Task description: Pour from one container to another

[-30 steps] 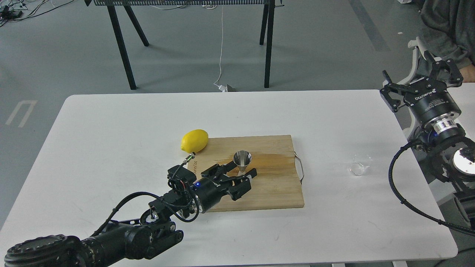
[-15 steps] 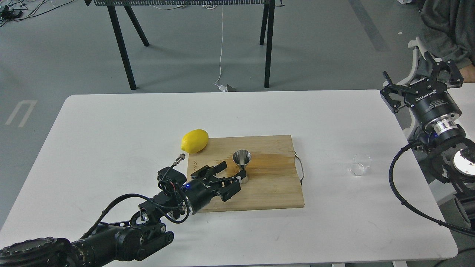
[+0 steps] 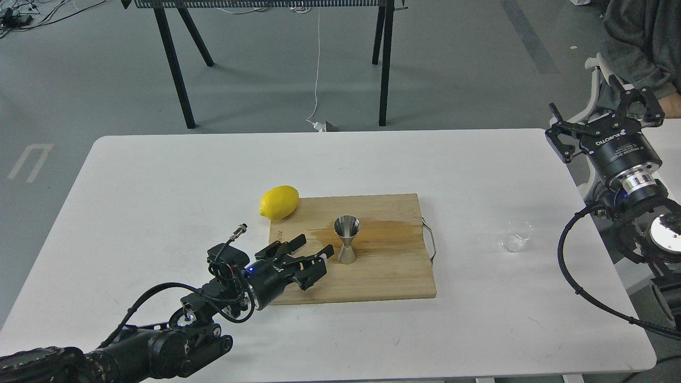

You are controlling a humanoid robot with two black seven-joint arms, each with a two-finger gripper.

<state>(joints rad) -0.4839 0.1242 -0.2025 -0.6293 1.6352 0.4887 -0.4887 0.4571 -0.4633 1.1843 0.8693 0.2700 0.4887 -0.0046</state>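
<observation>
Black and jointed, our left arm enters from the lower left of the frame, and our left gripper (image 3: 314, 249) hovers low over the near-left part of the wooden cutting board (image 3: 393, 276), its two fingers spread apart and holding nothing. They point toward the steel jigger (image 3: 347, 238), which stands upright at the centre of the frame, just beyond the fingertips but not touching them. We judge it stands free on the board so that it can receive a pour, wide mouth up, with the board beneath to catch drips; a darker, wet-looking stain (image 3: 388, 230) runs across the wood to its right. A metal handle (image 3: 430, 240) sits at the board's right edge. At the board's far-left corner rests a yellow lemon (image 3: 279, 202), partly on the white table (image 3: 159, 175), clear of the jigger and seemingly no part of the pour. Right of centre, well apart from the board, the small clear glass cup (image 3: 516, 236) sits upright on the table; whether it holds liquid we cannot tell. It lies on the side our right arm serves, so we judge that arm is the one to fetch it. Our right gripper (image 3: 606, 119) is raised at the upper right edge of the frame, fingers wide apart and empty, well away from the cup. Beyond the table stand black table legs (image 3: 175, 69) on grey floor.
</observation>
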